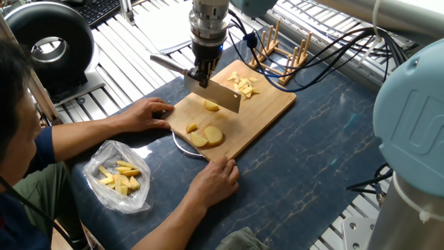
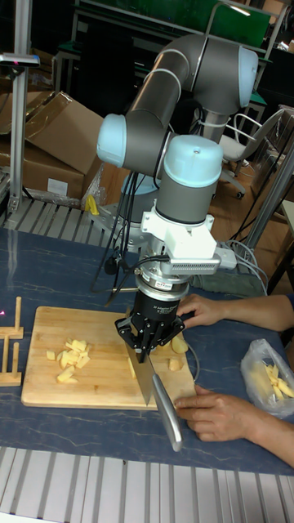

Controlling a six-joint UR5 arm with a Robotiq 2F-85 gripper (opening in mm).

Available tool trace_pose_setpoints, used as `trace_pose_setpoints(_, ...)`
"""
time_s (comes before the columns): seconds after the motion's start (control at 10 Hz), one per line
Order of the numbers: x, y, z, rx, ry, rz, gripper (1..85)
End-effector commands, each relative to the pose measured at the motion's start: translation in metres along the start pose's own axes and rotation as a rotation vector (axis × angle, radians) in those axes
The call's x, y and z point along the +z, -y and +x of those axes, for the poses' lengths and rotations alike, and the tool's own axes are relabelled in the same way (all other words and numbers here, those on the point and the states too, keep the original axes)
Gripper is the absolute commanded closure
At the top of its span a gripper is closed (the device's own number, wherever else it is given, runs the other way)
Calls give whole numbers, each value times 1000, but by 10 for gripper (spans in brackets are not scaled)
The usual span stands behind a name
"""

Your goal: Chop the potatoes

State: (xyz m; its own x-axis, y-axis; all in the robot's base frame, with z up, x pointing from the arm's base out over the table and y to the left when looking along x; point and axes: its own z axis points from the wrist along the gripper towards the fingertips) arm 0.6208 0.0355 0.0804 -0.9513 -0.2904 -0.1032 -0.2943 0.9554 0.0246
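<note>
While a little pile of cut bits (image 1: 243, 85) sits at the far end of the cutting board (image 1: 270, 107), bigger potatoes (image 1: 207, 136) wait at the near end, so I think about half is left. The gripper (image 1: 200, 73) points straight down, its fingers squeezed tight on the knife (image 1: 215, 93), right by one chunk (image 1: 211, 105).

A wooden rack (image 1: 281, 52) stands beyond the fingers, off the board's far corner; a clear bag of yellow pieces (image 1: 119, 177) lies nearer than the fingers, well apart, on the dark mat (image 1: 312, 146)
</note>
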Motion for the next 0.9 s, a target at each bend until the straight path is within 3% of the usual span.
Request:
trace_pose_setpoints(0.0,0,-2,-1,7,5,-10,847)
trace_pose_setpoints(0.8,2,-4,-1,13,8,-36,847)
